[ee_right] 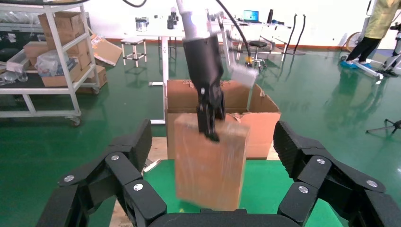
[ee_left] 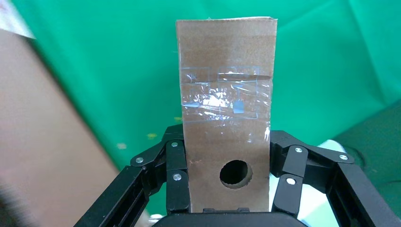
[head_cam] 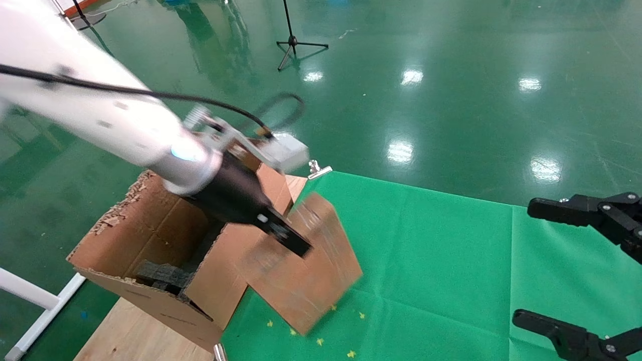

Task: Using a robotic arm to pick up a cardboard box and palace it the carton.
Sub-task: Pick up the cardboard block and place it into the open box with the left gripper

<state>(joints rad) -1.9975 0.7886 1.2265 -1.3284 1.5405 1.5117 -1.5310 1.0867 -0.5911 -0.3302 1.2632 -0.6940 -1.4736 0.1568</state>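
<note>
My left robotic arm reaches down over the table. Its black gripper is shut on the cardboard box and holds it tilted above the green cloth, right beside the carton. In the left wrist view the box stands between the fingers, with glossy tape and a round hole in its narrow face. The carton stands at the table's left end, flaps upright, one edge ragged, black foam inside. My right gripper is open and empty at the right edge. Its wrist view shows the box before the carton.
A green cloth covers the wooden table, held by a metal clip. The floor is glossy green, with a tripod stand beyond. The right wrist view shows a shelf rack with boxes to the left of the carton.
</note>
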